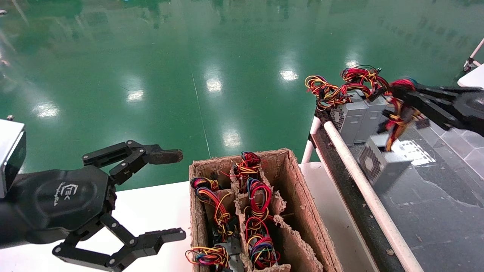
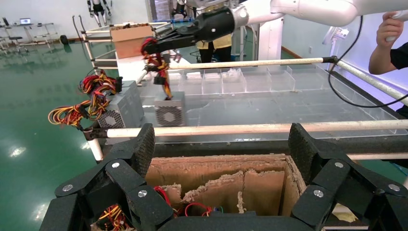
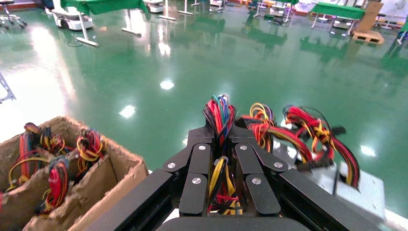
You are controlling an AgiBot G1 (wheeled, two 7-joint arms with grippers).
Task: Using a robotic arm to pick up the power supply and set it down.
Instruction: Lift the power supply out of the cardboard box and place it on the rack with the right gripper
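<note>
Right black linkage gripper [image 1: 401,94], 2 o'clock, clamps wire bundle of small grey metal power supply [image 1: 380,160]; left gripper [image 1: 172,194], 8 o'clock, spread wide.

The power supply [image 1: 380,160], a small grey metal box with a round fan grille, hangs tilted over the dark conveyor bed [image 1: 435,196] near its white rail, its red, yellow and black wires [image 1: 397,121] clamped in the right gripper [image 1: 397,90].
</note>
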